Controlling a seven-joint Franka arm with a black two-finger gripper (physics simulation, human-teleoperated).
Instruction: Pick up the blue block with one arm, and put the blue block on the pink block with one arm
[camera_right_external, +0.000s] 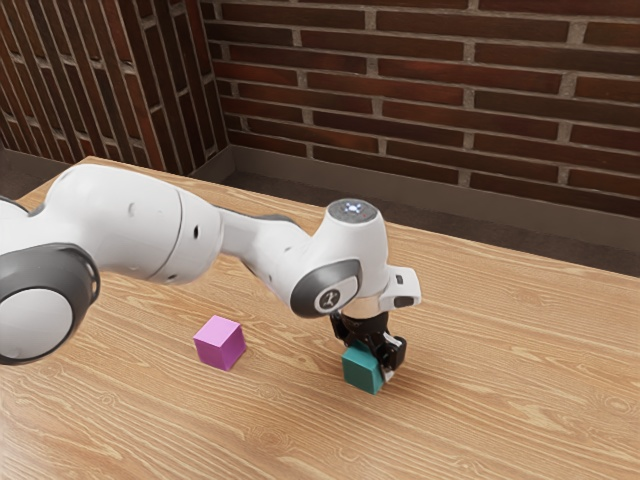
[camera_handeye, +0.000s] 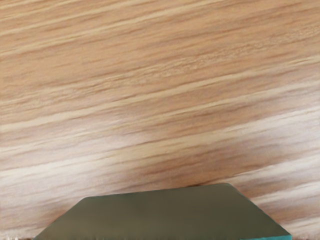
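At the exterior view's far left, a dark brick side wall (camera_right_external: 90, 80), angled back to a corner. From that corner, a brick back wall (camera_right_external: 420, 90) across the whole background, red-brown with pale mortar. Below it, a grey skirting strip and a band of dark floor (camera_right_external: 520, 225). In front, a wooden table (camera_right_external: 520, 380) in a light oak tone with long streaked grain, evenly lit, with soft shadows under the things on it.

Reaching in from the left, the white arm (camera_right_external: 130, 235), a bulky grey-capped joint at the picture's edge, bent low over the boards. Just below its forearm, the pink block (camera_right_external: 220, 342), flat on the table and touching nothing else. Further right and well apart from it, the gripper (camera_right_external: 372, 355), pointed straight down onto the teal block (camera_right_external: 360, 372). Impossible to tell whether clenched on that block or loose around it. Teal block low at table level, one corner turned toward the camera, shadow close beneath. Further right, more streaked wood out to the table's edge.

In the wrist view, the teal block's (camera_handeye: 165, 215) shaded side dark at the bottom edge, with only a sliver of teal showing, and beyond it the table (camera_handeye: 160, 90) grain in slanted bands
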